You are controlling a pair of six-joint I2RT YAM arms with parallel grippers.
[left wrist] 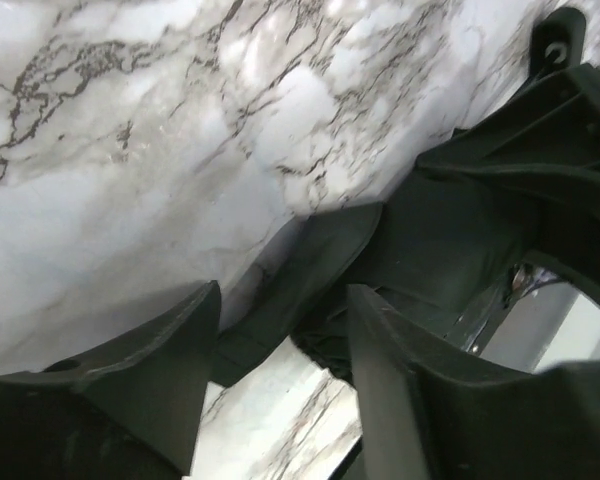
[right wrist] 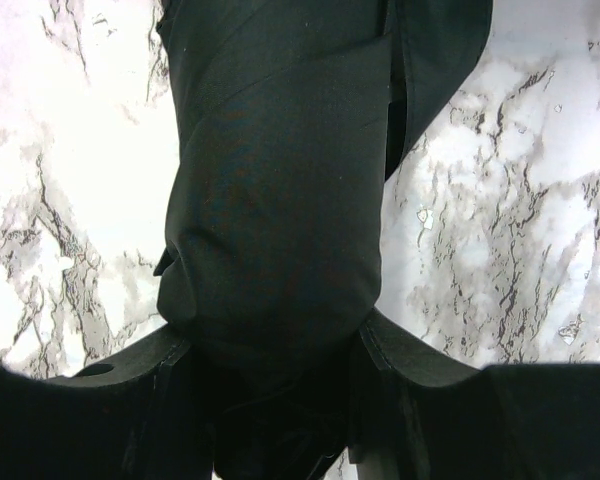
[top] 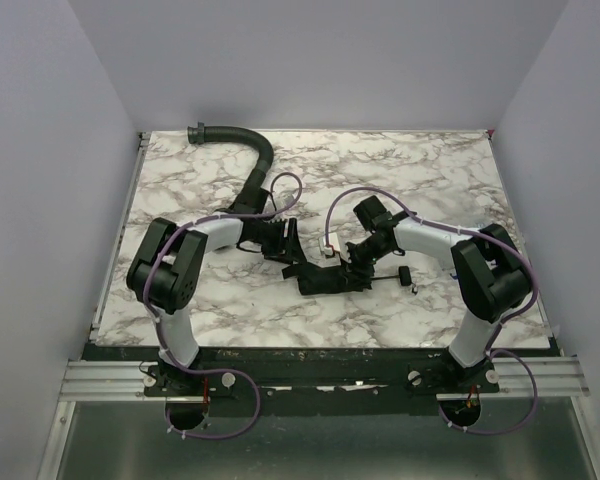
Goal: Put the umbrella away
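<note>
- From the top external camera, the umbrella (top: 325,280) lies as a short dark bundle on the marble table (top: 430,170), roughly mid-table and slightly towards the near edge, between the two arms' working ends.
- In the same view the left gripper (top: 288,245) reaches in from the left and sits at the bundle's left end. How it holds cannot be read from this height.
- The right gripper (top: 358,262) comes in from the right and is down on the bundle's right part. A thin dark shaft and a small black piece trail off to the right of it on the marble.
- A black ribbed hose (top: 255,150) curves across the far left part of the table, well apart from the umbrella.
- From the left wrist camera, the left gripper (left wrist: 285,320) has its fingers (left wrist: 150,380) spread, with a fold of the umbrella (left wrist: 325,260) lying in the gap. Marble shows through below the fold, and no firm pinch is visible.
- Dark structure fills the right side of that view, and it is too close and too dim to name with certainty.
- From the right wrist camera, the right gripper (right wrist: 270,350) is clamped on the umbrella (right wrist: 280,180). Both fingers (right wrist: 400,370) press against the sides of the rolled fabric, which fills the gap between them.
- The bundle runs away from that camera over the marble, with a loose flap spreading at its far right.
</note>
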